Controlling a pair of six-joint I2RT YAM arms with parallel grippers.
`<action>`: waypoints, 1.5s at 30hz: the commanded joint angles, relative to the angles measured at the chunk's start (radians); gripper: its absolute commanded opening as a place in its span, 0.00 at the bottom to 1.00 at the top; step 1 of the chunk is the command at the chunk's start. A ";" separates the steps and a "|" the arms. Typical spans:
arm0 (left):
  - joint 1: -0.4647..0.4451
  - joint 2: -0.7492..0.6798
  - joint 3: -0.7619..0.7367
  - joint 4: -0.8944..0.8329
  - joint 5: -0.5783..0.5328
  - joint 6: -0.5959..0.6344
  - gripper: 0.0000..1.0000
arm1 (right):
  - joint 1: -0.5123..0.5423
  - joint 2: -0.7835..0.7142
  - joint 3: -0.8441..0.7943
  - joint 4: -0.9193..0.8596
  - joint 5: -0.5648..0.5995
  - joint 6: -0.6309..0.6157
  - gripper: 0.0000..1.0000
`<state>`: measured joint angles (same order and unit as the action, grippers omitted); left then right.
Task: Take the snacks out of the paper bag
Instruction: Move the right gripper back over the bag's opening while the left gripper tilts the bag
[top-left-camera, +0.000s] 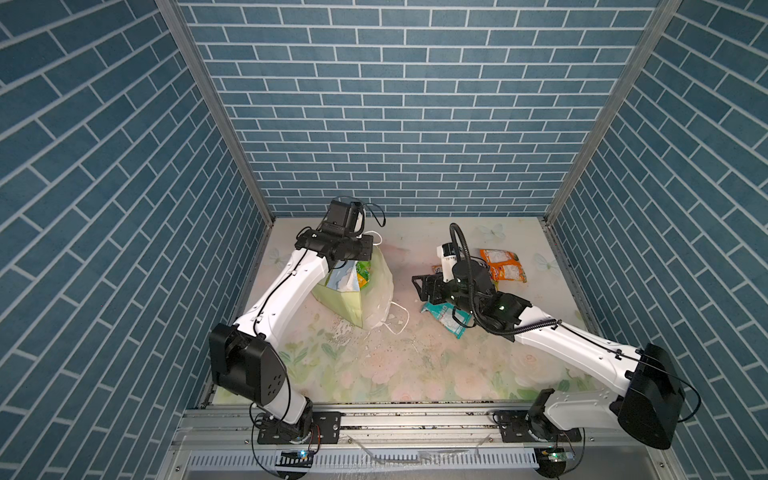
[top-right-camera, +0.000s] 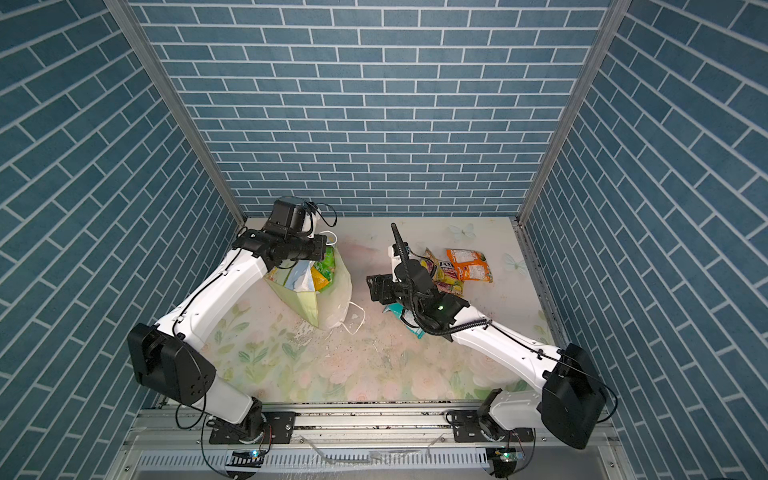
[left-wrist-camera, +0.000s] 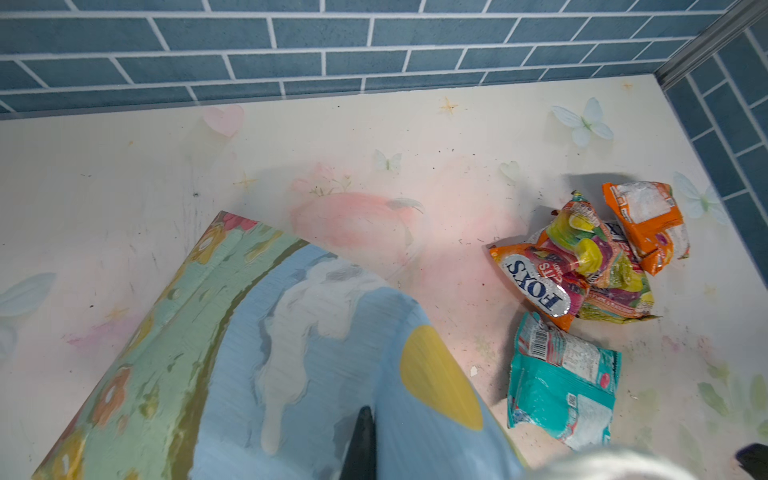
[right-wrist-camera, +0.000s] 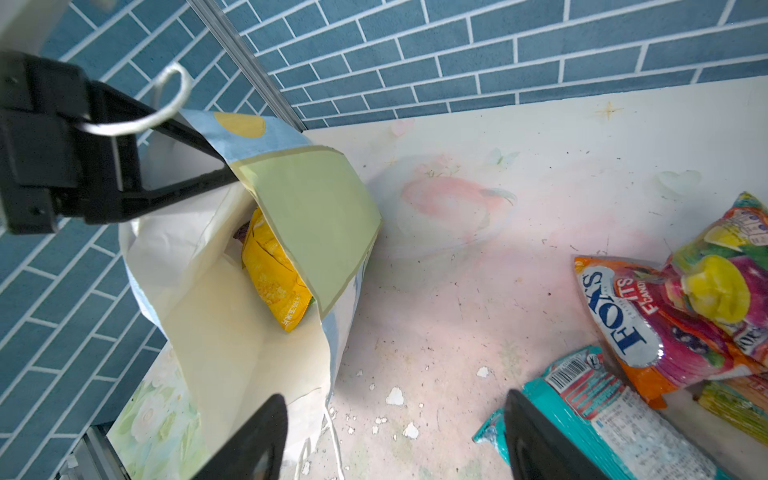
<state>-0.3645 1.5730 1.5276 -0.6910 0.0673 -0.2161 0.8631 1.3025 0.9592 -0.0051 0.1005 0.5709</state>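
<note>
Count outside paper bag (right-wrist-camera: 316, 216): at least three, namely orange packet (left-wrist-camera: 646, 224), fruit-print packet (left-wrist-camera: 540, 278), teal packet (left-wrist-camera: 561, 382); inside, one yellow packet (right-wrist-camera: 274, 274). Left gripper (right-wrist-camera: 226, 164) pinches its rim; right gripper (right-wrist-camera: 395, 399) gapes empty.

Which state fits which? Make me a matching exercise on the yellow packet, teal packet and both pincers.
1 yellow packet
2 teal packet
3 left pincer
4 right pincer

A open, holding nothing
B inside the paper bag
C lying on the table
D shut on the paper bag's rim

Pairs: 1-B, 2-C, 3-D, 4-A
</note>
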 joint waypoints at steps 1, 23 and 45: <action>0.002 0.022 0.025 -0.017 -0.093 0.044 0.00 | 0.002 -0.057 -0.048 0.068 -0.003 -0.011 0.81; -0.048 0.060 0.034 -0.039 -0.290 0.204 0.00 | 0.103 0.112 -0.105 0.370 -0.130 0.091 0.73; -0.145 0.004 0.012 -0.034 -0.243 0.165 0.00 | 0.223 0.409 0.006 0.527 -0.015 0.127 0.46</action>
<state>-0.5022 1.5993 1.5440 -0.7292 -0.1970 -0.0296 1.0843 1.6913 0.9489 0.4839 0.0467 0.6773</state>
